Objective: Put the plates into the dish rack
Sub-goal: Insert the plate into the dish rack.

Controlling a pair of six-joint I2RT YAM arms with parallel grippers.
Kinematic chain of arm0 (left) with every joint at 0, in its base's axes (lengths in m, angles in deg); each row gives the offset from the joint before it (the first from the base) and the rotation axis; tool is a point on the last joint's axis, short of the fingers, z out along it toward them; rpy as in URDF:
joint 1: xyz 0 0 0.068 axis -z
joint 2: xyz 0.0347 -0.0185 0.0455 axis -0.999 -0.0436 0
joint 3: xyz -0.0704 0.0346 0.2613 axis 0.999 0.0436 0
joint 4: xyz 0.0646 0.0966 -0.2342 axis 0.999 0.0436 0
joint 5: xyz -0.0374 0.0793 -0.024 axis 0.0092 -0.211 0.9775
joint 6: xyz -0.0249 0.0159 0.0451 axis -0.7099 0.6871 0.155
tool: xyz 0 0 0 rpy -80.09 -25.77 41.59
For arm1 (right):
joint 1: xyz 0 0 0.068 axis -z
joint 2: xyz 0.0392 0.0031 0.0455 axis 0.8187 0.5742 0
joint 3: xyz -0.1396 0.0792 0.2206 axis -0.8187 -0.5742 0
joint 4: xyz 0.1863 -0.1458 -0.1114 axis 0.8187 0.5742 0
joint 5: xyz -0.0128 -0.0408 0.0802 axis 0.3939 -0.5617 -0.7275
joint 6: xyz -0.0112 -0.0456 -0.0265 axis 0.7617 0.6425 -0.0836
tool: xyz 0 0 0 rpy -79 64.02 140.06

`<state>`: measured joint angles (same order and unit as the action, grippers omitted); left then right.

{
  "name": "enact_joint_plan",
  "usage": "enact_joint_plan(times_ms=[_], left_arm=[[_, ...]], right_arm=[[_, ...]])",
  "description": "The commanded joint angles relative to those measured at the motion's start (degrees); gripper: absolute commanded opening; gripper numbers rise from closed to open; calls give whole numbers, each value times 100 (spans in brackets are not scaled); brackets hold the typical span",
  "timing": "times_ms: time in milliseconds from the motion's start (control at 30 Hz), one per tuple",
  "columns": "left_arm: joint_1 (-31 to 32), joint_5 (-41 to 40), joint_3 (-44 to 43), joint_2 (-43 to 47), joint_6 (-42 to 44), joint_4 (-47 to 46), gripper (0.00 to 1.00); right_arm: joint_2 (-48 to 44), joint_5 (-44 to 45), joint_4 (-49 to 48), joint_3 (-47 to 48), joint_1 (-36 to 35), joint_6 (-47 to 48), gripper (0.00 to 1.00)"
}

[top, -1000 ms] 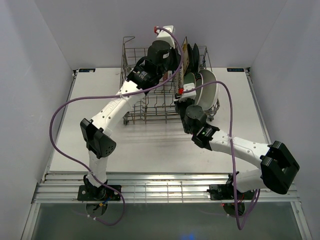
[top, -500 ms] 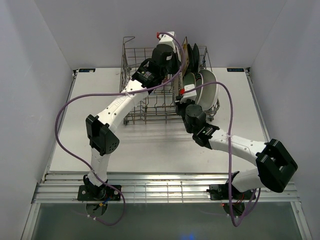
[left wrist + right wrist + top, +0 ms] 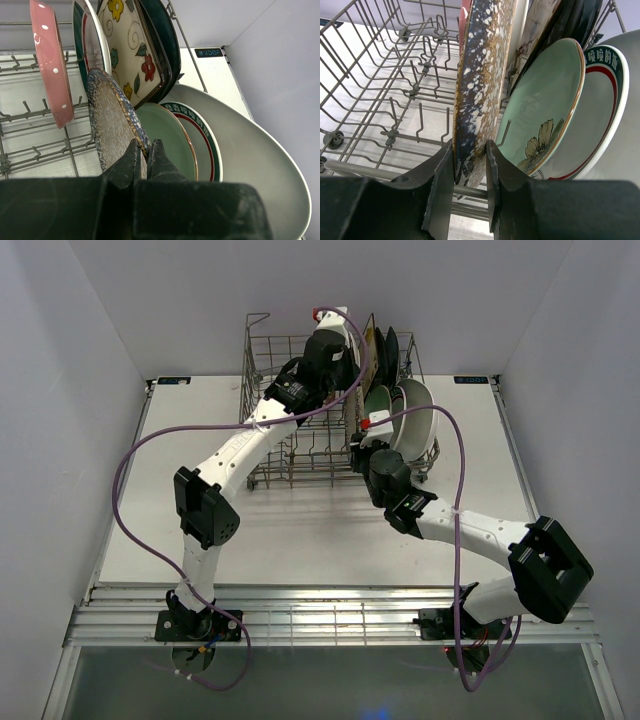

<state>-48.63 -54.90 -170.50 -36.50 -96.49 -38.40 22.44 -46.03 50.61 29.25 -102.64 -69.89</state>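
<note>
Up at the far side of the worktop (image 3: pixel 300 535) sits the dish rack (image 3: pixel 300 448), and both arms are reaching into its right-hand end, where the plates are bunched. The right end effector (image 3: pixel 470 165) has the speckled plate (image 3: pixel 481 75) pinched at its lower rim, one finger on each face, and the plate stands on edge, nearly upright among the wire tines. From the other wrist, the left end effector (image 3: pixel 145 152) has its fingers closed on the speckled plate's rim. The tips sit right at the edge of that same speckled plate. To one side of it, with a gap between, the pink plate (image 3: pixel 50 65) with white dots is standing on edge. On the other side the stack leans in close: a cream floral square plate (image 3: pixel 131 47) backed by a dark teal plate (image 3: pixel 162 40). Lower down comes the pale green plate (image 3: pixel 540 105) with a flower painted on it. Next, a white plate with a red-and-green rim (image 3: pixel 597 115) is tucked behind the green one. The big white oval plate (image 3: pixel 255 170) lies outermost at the rack's end. All of them stand on edge inside the rack — none lying out on the worktop in the overhead view.
</note>
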Motion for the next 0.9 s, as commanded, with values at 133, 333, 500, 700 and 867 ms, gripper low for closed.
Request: enact_joint_plan(times_ms=[133, 333, 500, 700, 867], left_arm=[[-301, 149, -26, 202, 984, -283, 12], [-301, 192, -26, 220, 1010, -300, 31], [-301, 271, -44, 237, 1036, -300, 44], [-301, 315, -97, 220, 1071, -327, 70], [-301, 307, -150, 263, 1089, -318, 79]], right_arm=[[-267, 258, -599, 87, 127, -406, 8], [-284, 346, -441, 78, 180, -573, 8], [-311, 486, -335, 34, 233, -784, 8], [-320, 530, -256, 25, 251, -907, 8], [-320, 609, -212, 17, 251, -977, 9]])
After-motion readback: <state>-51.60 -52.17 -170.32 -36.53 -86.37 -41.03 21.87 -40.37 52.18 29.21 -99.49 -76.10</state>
